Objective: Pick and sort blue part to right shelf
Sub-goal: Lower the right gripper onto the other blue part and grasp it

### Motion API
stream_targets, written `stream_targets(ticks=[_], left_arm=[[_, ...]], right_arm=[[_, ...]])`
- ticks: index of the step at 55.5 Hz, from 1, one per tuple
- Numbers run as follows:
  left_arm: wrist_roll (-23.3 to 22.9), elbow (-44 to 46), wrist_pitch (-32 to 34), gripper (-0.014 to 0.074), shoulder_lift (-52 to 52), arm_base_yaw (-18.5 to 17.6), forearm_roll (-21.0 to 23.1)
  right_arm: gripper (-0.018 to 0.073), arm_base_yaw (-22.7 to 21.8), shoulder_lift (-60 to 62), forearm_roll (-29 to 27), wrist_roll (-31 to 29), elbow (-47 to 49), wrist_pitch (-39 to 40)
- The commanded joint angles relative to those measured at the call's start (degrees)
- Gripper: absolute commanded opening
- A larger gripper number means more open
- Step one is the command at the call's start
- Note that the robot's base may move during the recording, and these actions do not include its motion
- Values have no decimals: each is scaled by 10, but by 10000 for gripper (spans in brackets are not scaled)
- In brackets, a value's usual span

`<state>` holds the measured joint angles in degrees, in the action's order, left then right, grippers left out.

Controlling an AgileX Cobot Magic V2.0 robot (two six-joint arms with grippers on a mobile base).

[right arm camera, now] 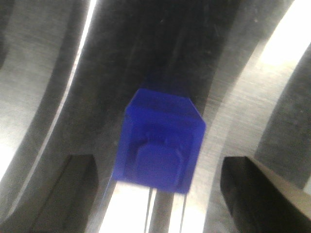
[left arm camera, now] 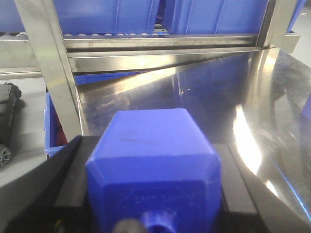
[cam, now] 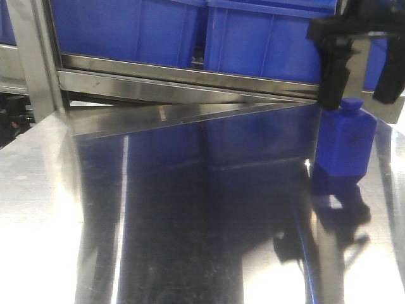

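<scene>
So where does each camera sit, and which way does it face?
Front: at the robot's front, facing the steel table and blue bins; the right gripper shows.
Left wrist: on the left arm, facing the bins; the left gripper clamps a second blue part.
Right wrist: looking down at the standing blue part between open gripper fingers.
Shared: front and right wrist, that part.

**A:** how were the cams placed?

**B:** front one sat low, looking across the steel table (cam: 38,190) at the shelf rail (cam: 190,79) and blue bins (cam: 126,28). Left wrist faced that same rail, held blue part (left arm camera: 153,160) jammed against its lens. Right wrist stared straight down, close over the standing blue part (right arm camera: 160,145), also at front cam's right edge.
</scene>
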<state>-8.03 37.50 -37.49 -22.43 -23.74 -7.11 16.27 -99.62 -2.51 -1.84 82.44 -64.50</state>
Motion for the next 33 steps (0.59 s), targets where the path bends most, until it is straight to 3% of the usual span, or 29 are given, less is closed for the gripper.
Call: stream_targets(ticks=[1,11,15,24,28,33], left_arm=[[0,15,57,337,-4,-4,-4],[0,15,57,337,-4,-4,-4],[0,15,57,337,-4,-4,-4],[-4,15,48,337,-4,-4,-4],[-4,15,37,337,-4,-4,-5],[-5,14,16,337,4,-4,-23]], right_arm=[[627,-1,1,3,2,19,15],[601,-1,-38,3,2,19,18],[526,-1,-47,3,2,19,18],[240,-1,-47,3,2,19,24],[179,-1,-45,3,2,19,25],[174,-1,-44,3,2,19,26]])
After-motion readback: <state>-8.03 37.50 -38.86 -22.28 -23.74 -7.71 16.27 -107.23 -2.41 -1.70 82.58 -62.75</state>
